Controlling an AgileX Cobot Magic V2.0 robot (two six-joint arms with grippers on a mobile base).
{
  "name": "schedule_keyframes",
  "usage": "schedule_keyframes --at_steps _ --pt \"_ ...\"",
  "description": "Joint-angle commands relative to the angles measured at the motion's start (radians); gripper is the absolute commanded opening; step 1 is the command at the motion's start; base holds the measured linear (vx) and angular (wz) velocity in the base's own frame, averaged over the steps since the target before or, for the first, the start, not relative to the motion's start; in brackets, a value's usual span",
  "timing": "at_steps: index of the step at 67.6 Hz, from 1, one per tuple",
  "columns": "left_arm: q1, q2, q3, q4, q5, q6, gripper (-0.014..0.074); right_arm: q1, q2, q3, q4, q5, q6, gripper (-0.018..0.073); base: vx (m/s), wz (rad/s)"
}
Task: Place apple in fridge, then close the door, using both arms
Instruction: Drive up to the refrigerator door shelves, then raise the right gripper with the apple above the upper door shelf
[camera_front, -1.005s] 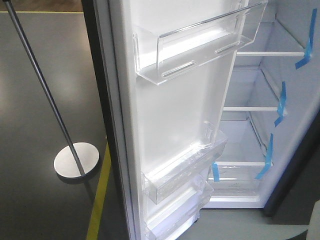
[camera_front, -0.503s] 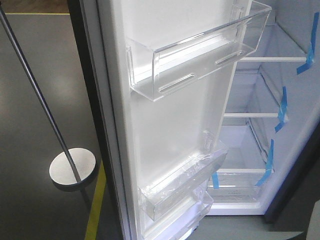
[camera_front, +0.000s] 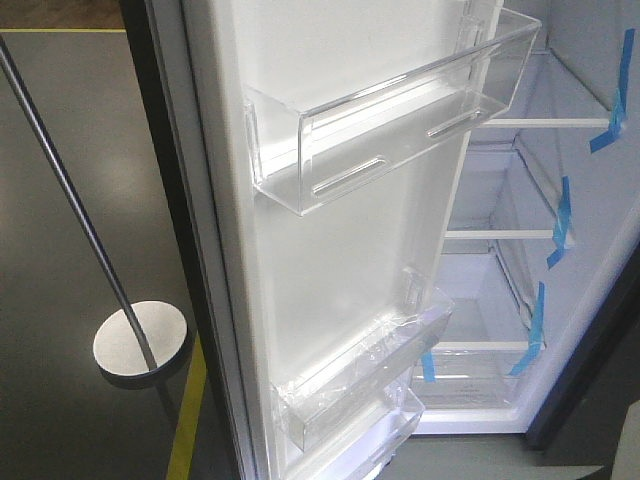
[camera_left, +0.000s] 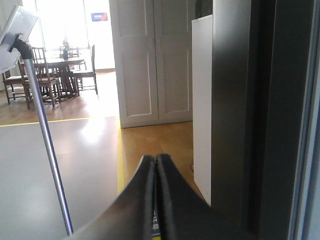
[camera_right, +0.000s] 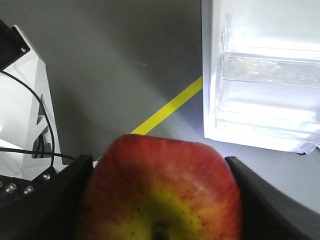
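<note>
Exterior front-facing view: looks down past the door (camera_front: 350, 260), swung wide open with its white inner face and clear plastic bins (camera_front: 390, 130) toward the camera, into the fridge (camera_front: 610, 230) beyond. Shows white shelves (camera_front: 500, 234) edged with blue tape strips (camera_front: 563, 215), bare as far as can be seen, with no fruit inside. Takes in, left of the door, a dark floor (camera_front: 60, 400) with a yellow line (camera_front: 190, 420) and a metal pole (camera_front: 70, 200) rising from a round base (camera_front: 140, 342). Right wrist-mounted view: fills its lower half with the apple (camera_right: 162, 195), red with a yellow patch, clamped between the two dark fingers (camera_right: 60, 200) of the right hand (camera_right: 161, 175) and touching both. Catches, up and to the right, the lower end of the open door, well apart from the fruit. Left wrist-mounted view: finds the left hand (camera_left: 155, 195) pressed together on nothing, just beside a dark grey panel, probably the door's outer face, with white room doors (camera_left: 150, 60) far behind. Judged from this: fruit in grasp and fridge open, so early to midway. Yet to come: carrying the apple onto a shelf, letting go, drawing clear, then pushing the door to, likely work for the left hand.
</note>
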Motion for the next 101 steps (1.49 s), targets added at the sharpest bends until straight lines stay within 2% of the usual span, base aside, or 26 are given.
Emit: schedule_keyframes --at_steps 1,74,78,81,84,95,101 --pt "-0.004 -0.014 0.013 -0.001 -0.070 -0.005 -0.0006 -0.001 0.000 -0.026 0.015 -0.040 -0.006 0.0212 -0.05 -0.01" --pt "-0.004 -0.014 0.013 -0.001 -0.070 -0.005 -0.0006 -0.002 0.001 -0.026 -0.003 -0.052 -0.007 0.0212 -0.01 0.00" --pt "-0.004 -0.014 0.013 -0.001 -0.070 -0.005 -0.0006 -0.002 0.003 -0.026 -0.044 -0.067 -0.001 0.0212 0.00 0.00" --pt "-0.004 -0.014 0.013 -0.001 -0.070 -0.005 -0.0006 -0.002 0.011 -0.028 -0.099 -0.080 0.041 0.0212 0.00 0.00" --pt "-0.004 -0.014 0.013 -0.001 -0.070 -0.005 -0.0006 -0.002 0.028 -0.036 -0.165 -0.084 0.103 0.0212 0.00 0.00" --pt "-0.004 -0.014 0.013 -0.001 -0.070 -0.005 -0.0006 -0.002 0.120 -0.113 -0.510 -0.032 0.443 0.0214 0.00 0.00" --pt "-0.004 -0.014 0.013 -0.001 -0.070 -0.005 -0.0006 -0.002 0.176 -0.164 -0.625 -0.001 0.520 0.0216 0.00 0.00"
